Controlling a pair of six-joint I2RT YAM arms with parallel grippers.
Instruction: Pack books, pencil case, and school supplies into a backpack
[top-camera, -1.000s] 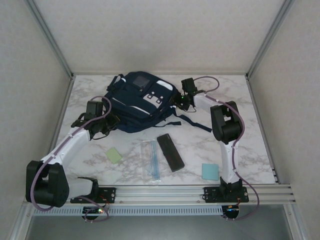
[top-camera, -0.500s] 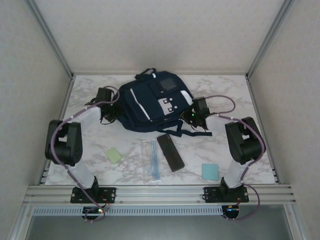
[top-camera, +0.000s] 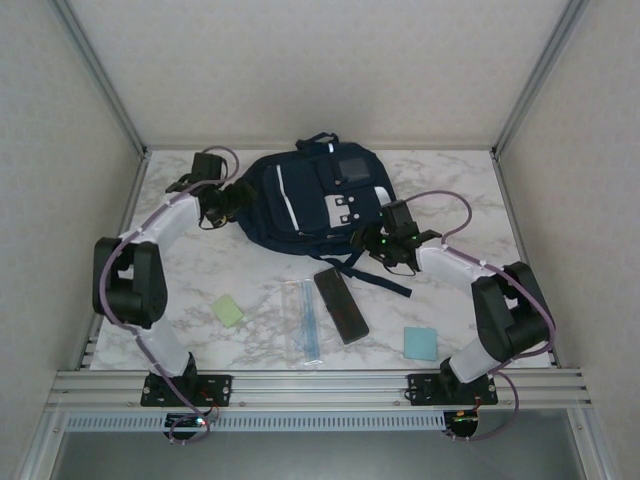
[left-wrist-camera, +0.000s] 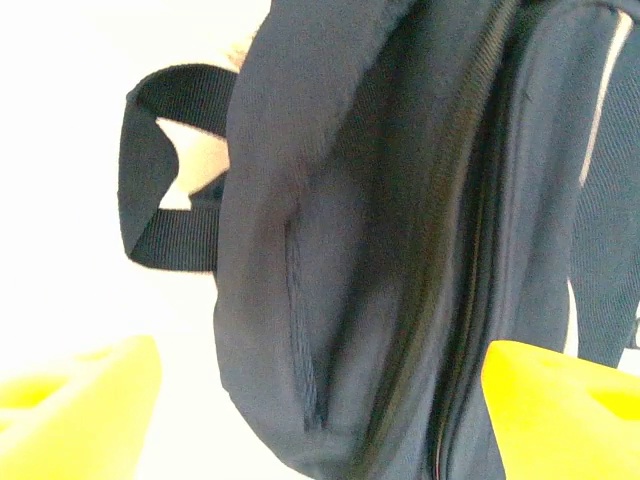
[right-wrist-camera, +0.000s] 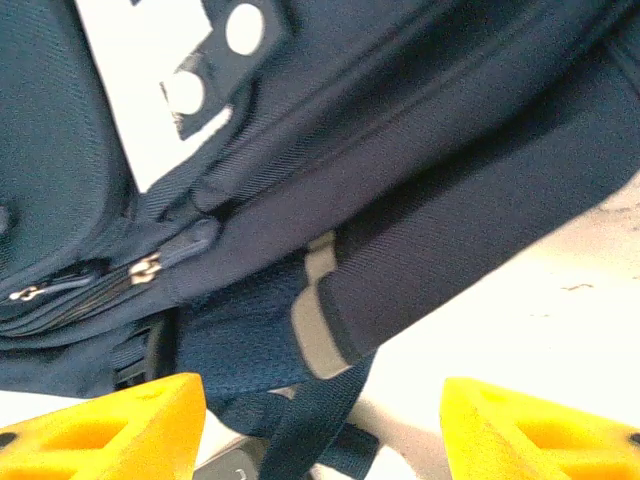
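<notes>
1. The backpack (top-camera: 310, 205) lies flat on the marble table (top-camera: 480, 200), with its grey and white patches facing up. Its dark straps (top-camera: 385, 272) trail from its near edge.
2. The left gripper (top-camera: 228, 200) sits just beside the backpack's left side. In the left wrist view its yellow fingers (left-wrist-camera: 80, 400) are spread wide. The navy fabric and a zip line lie ahead of them, and nothing is pinched.
3. The right gripper (top-camera: 388, 243) is at the backpack's near right corner, above the straps. Its fingers (right-wrist-camera: 110, 430) are also spread, with a padded strap ahead of them and nothing clamped.
4. The pencil case (top-camera: 340, 305) lies on the near side of the backpack, just past the straps. The ruler (top-camera: 303, 320) lies beside it to the left.
5. The pale green pad (top-camera: 227, 310) lies near-left of the backpack and the light blue pad (top-camera: 420, 342) near-right. Both are well apart from it.
</notes>
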